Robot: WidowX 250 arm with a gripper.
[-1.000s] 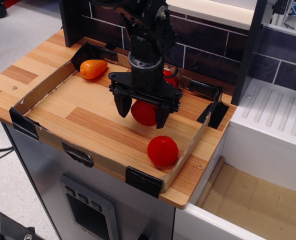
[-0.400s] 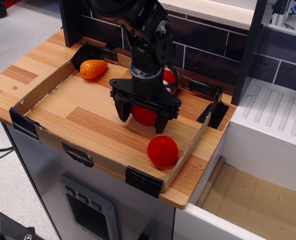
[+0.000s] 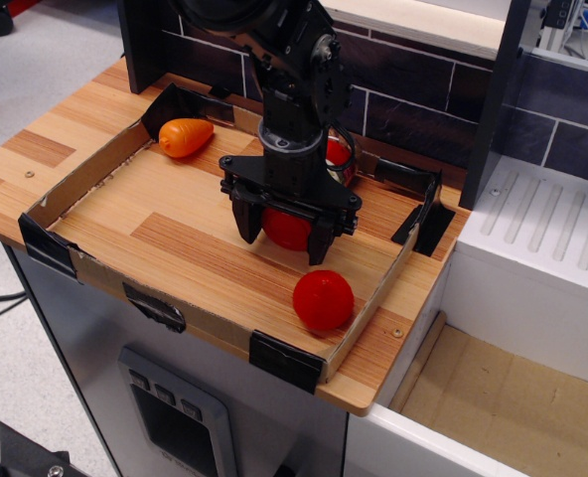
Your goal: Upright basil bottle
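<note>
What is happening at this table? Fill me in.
One robot arm has its hand lowered over the basil bottle, which lies in a shallow cardboard tray with its red cap toward the camera. The fingers sit on either side of it, and whether they grip it cannot be told. A red ball and an orange carrot toy lie apart, untouched.

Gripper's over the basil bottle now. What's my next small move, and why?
Probably close the gripper on the basil bottle. Its open fingers already straddle the bottle's red cap end, low near the tray floor, and the red ball sits apart from them.
</note>
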